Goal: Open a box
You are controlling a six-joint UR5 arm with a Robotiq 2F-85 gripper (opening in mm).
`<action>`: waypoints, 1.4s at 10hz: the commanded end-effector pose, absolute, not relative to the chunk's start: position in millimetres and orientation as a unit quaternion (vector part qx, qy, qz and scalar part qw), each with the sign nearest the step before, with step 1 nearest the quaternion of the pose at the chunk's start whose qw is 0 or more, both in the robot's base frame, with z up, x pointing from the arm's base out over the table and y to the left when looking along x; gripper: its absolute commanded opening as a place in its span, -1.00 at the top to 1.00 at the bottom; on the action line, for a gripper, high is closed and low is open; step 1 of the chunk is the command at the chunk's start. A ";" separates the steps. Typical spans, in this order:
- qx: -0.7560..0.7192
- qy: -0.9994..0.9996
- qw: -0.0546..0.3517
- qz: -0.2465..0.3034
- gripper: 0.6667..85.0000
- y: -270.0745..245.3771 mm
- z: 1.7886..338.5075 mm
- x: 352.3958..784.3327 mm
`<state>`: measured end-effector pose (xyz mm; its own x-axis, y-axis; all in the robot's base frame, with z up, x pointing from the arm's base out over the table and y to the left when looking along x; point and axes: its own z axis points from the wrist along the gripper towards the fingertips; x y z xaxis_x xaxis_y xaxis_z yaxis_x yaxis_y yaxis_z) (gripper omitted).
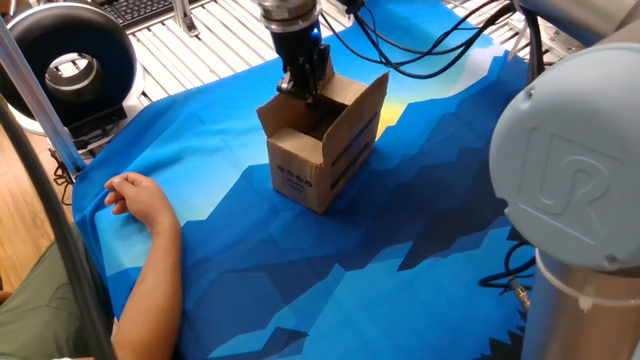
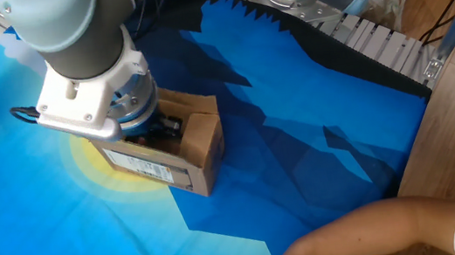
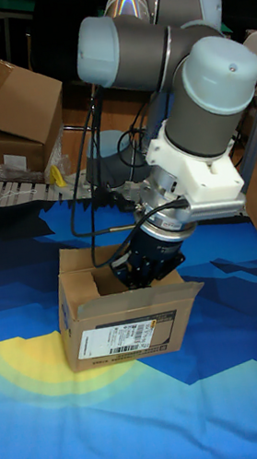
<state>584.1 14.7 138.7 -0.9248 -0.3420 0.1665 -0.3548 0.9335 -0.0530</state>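
Near the middle of the blue cloth (image 1: 250, 250) sits the box (image 1: 322, 150), top open, flaps standing up. The gripper (image 1: 303, 88) hangs at the box's rim, by one upright flap, fingers dipping just inside (whether they're apart or pinched together, I cannot tell). At the cloth's edge a person's hand (image 1: 135, 195) rests loosely curled, well apart from the box. A black ring light (image 1: 65, 65) stands beyond the cloth's corner.

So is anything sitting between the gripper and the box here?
Nothing visible. The gripper is right at the open top of the box, near its far edge, with no other object between them. A person's hand rests on the blue cloth, well off to the side.
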 end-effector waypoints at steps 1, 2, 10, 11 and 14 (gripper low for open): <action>0.202 -0.977 0.052 0.038 0.98 1.0 125.6 593.0; 0.202 -0.977 0.050 0.039 0.98 -1.1 122.9 592.6; 0.230 -0.967 0.018 0.105 0.98 -46.1 117.3 606.4; 0.230 -0.966 0.017 0.113 0.98 -49.9 118.3 607.4; 0.203 -0.969 0.043 0.135 0.98 -45.5 138.8 599.1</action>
<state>602.6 -45.3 125.9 -0.9027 -0.4152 0.1131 -0.4303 0.8760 -0.2181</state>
